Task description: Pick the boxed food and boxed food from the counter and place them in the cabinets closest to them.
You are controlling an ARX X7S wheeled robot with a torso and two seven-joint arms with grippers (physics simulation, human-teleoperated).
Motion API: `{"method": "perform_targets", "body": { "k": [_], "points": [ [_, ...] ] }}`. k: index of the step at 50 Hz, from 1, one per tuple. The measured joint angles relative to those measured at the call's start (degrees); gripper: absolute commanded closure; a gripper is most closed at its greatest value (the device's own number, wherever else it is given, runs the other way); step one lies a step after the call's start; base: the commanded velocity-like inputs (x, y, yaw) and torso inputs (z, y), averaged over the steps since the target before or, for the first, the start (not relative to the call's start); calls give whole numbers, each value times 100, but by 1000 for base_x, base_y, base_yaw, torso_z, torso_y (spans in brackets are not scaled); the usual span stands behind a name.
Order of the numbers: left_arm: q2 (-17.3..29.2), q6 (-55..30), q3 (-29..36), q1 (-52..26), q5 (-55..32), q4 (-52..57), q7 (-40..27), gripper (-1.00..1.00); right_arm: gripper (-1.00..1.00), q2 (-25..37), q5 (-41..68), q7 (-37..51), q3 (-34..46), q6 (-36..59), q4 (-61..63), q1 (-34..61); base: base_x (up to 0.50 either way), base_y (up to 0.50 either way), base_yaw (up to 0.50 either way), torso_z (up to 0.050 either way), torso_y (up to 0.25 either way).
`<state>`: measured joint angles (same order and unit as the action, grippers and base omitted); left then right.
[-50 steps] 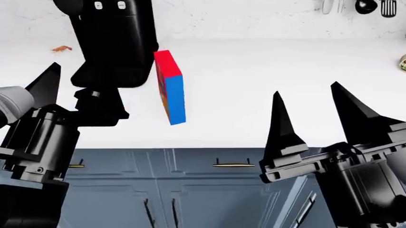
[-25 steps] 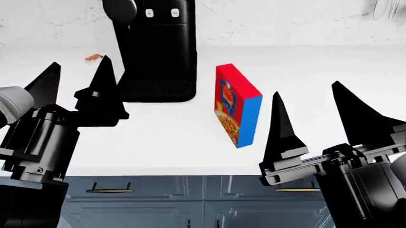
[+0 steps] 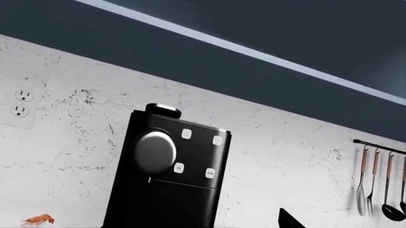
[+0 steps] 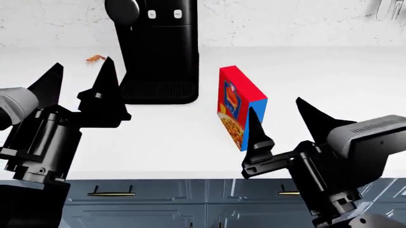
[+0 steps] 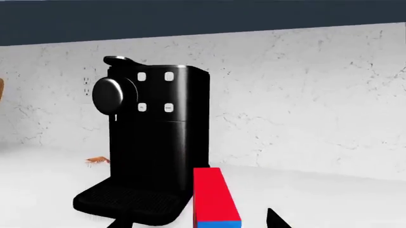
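Observation:
A boxed food box [image 4: 240, 105] with a red top, a blue side and a picture of orange food stands on edge on the white counter [image 4: 330, 71]. The right wrist view shows its red and blue narrow end [image 5: 214, 197] straight ahead of the jaws. My right gripper [image 4: 276, 107] is open, just in front and to the right of the box, and its left fingertip overlaps the blue side in the head view. My left gripper [image 4: 81, 66] is open and empty at the left, in front of the coffee machine.
A tall black coffee machine [image 4: 155, 47] stands just left of the box, against the back wall. A small orange shrimp [image 4: 95, 58] lies left of it. Utensils [image 3: 381, 183] hang on the wall at the right. Blue-grey cabinet fronts with handles [image 4: 111, 192] run under the counter edge.
My right gripper has swung left and forward, closer to the box, and now sits turned. The left gripper has stayed put. The view shifted only slightly in the last half second.

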<state>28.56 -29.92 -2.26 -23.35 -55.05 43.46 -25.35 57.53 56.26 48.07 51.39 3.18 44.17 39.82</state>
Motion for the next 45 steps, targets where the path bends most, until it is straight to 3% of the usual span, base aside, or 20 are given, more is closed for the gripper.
{"method": "perform_targets", "body": {
  "k": [45],
  "points": [
    [40,35,181,-11,84,-2,-4,-100,-100,-982,1046,-723,195,807,-1973,659,0,0,0,0,0]
  ]
}}
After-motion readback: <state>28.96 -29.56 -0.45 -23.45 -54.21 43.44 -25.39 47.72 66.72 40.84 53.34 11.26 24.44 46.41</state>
